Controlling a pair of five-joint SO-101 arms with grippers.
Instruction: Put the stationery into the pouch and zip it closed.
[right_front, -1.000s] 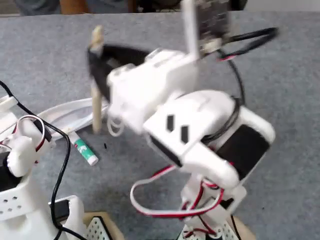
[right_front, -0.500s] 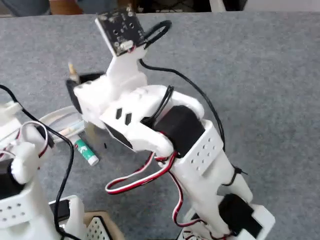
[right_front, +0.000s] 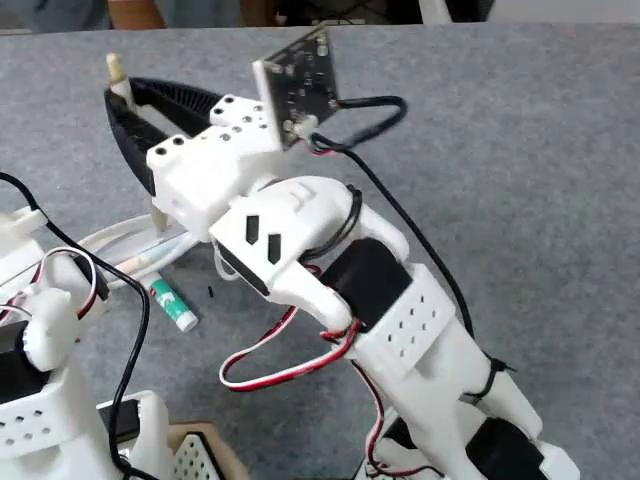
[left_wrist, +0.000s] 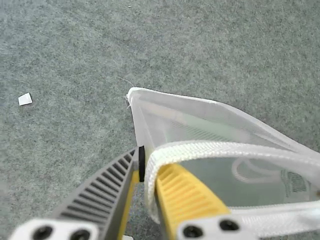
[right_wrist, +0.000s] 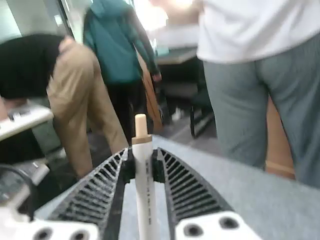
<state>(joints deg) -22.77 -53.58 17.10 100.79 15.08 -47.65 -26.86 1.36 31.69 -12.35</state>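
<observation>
Overhead, the right claw is holding the pen at upper left, near the pouch at left. Left wrist: the left claw is pinching the pouch's rim. Right wrist: the pen is sitting clamped tight; a slipping rim grip could be collapsing the mouth.

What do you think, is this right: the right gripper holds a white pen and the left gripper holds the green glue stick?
No: in the left wrist view the left gripper holds the pouch. The right gripper holds the white pen.
</observation>
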